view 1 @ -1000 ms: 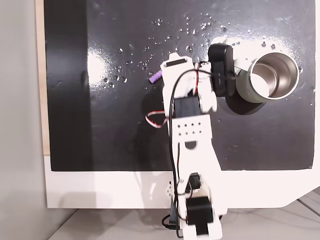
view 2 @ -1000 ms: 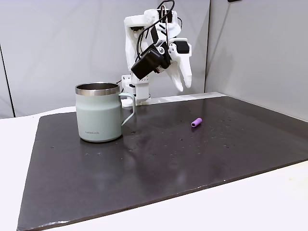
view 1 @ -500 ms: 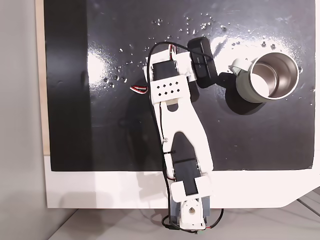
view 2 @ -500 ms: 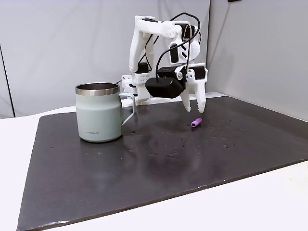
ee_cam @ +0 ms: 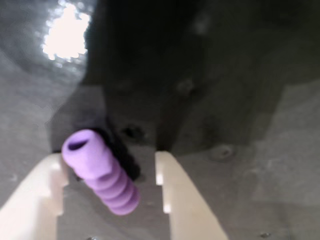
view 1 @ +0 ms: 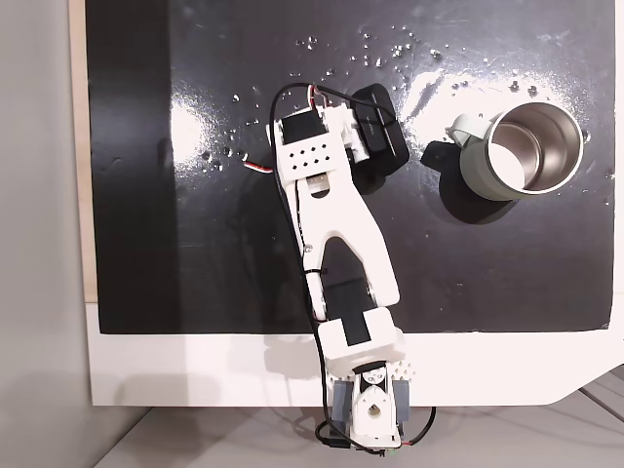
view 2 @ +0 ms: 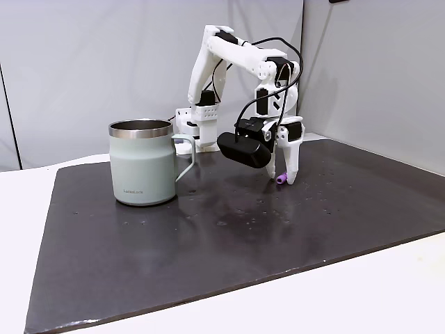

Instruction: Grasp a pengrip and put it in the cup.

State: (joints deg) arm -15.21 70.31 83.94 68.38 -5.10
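Observation:
The purple ribbed pengrip (ee_cam: 102, 177) lies on the black mat between my two cream fingers (ee_cam: 180, 200) in the wrist view, nearer the left one. My gripper (ee_cam: 110, 159) is open and straddles it. In a fixed view from the side, the gripper (view 2: 284, 177) points straight down with its tips at the mat around the pengrip (view 2: 281, 179). The grey-green cup (view 2: 142, 163) with a steel rim stands upright well to the left there. From above, the cup (view 1: 522, 151) sits at the right, and my arm (view 1: 327, 185) covers the pengrip.
A black mat (view 1: 195, 244) covers the white table (view 1: 195, 370). Small bright specks (view 1: 390, 49) dot its far part. A grey wall (view 2: 368, 69) rises behind the mat's right side. Open mat lies to the left of the arm as seen from above.
The arm stretched forward and came down. The gripper dropped from above the mat to the surface, with its fingers now on either side of the pengrip. The cup stayed put.

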